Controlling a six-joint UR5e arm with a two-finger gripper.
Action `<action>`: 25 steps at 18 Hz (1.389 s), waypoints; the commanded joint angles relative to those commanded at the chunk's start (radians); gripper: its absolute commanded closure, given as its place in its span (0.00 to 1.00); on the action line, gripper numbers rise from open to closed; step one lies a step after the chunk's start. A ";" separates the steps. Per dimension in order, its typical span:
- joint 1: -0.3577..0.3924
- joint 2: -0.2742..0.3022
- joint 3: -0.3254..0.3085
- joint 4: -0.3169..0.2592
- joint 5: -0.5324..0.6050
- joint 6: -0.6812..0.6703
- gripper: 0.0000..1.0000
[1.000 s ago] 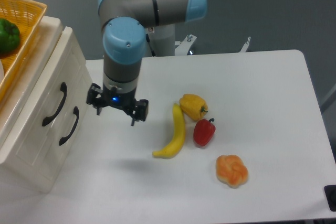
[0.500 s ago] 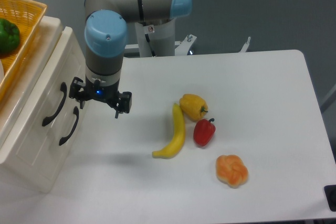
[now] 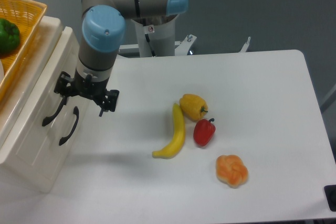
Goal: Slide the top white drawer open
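Camera view: the tool has swung left off the desk's fruit and now sits at the top white drawer's black handle, fingers spread, gripping nothing yet. Drawer looks shut, directly beside it; closing on the handle should come next.

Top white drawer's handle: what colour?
Black, a curved bar on the top white drawer front, clearest in the fixed camera view; the tool partly covers its upper end.
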 joint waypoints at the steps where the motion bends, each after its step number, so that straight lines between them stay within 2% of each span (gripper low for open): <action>1: -0.005 -0.002 0.000 0.000 0.002 -0.002 0.00; 11: -0.034 -0.026 -0.005 -0.015 0.009 -0.002 0.00; 25: -0.035 -0.046 -0.009 -0.014 0.009 -0.002 0.00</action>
